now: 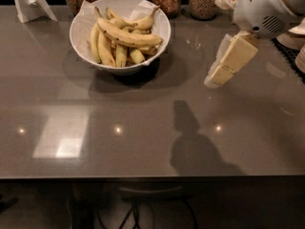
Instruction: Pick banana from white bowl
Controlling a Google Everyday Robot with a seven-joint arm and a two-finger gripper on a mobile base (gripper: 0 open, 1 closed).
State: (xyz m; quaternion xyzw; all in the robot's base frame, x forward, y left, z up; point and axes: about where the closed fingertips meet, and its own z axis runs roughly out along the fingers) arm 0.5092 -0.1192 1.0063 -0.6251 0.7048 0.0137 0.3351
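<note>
Camera view. The claw (214,79) hangs over the right half of the worktop (143,128), tilted with its tip pointing down and to the left, below the white housing of the arm (262,8) in the upper right corner. It holds nothing. Whether it is spread or pressed together cannot be told. The claw is well apart from the white bowl (114,68), with bare grey surface between them.

The white bowl stands on the worktop at the upper left of centre, with a white paper liner (88,7) showing above its rim. It holds a bunch of bananas. The banana (126,36), the longest and thickest one, lies on top of the others and runs across the bowl from upper left to right. It is yellow with brown specks. Shorter bananas (106,49) stand more upright beneath it.

Four glass jars (204,0) of grains line the rear edge behind the bowl. A white folded item (31,1) sits at the rear left corner. The arm's shadow (190,142) falls on the worktop near the front edge.
</note>
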